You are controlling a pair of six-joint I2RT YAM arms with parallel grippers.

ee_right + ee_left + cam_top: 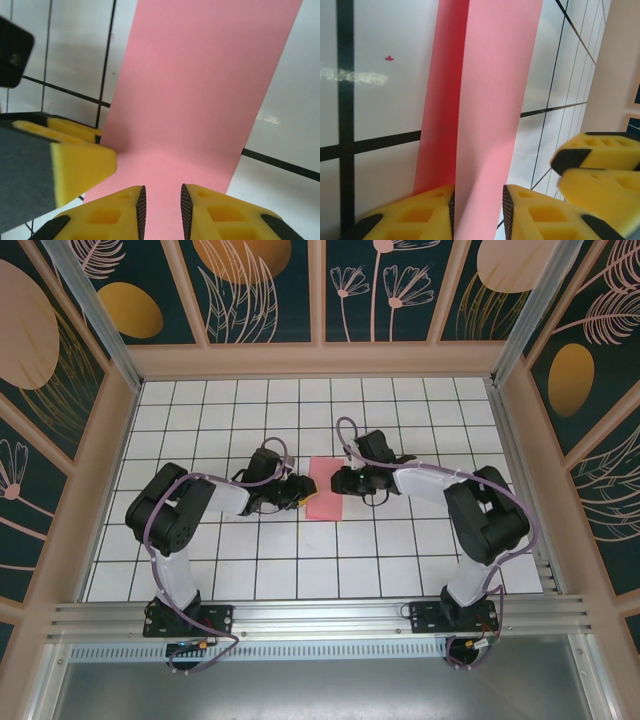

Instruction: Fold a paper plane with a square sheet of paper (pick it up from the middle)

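1. Bottom of frame, top view: both arm bases (190,618) sit on the rail at the near edge of the white gridded counter (400,560). The arms bend inward toward mid-frame.
2. Left wrist view, bottom edge: left end effector (479,215), yellow fingers (425,220) drawn in but apart. The sheet of paper (490,100) fills the gap between them, and a darker strip of it runs behind the left finger. Clamped or only resting on the sheet: cannot tell.
3. Right wrist view, bottom edge: right end effector (161,212), jaws likewise narrowed with a gap. Pink paper shows in the gap and out past both fingers. Grip cannot be told.
4. Centre of frame, top view: the sheet lies on the counter as a narrow salmon-pink rectangle. The left end effector is at its left edge and the right end effector at its upper right edge, the two facing each other.
5. Top of frame: floral wall panels (265,285).
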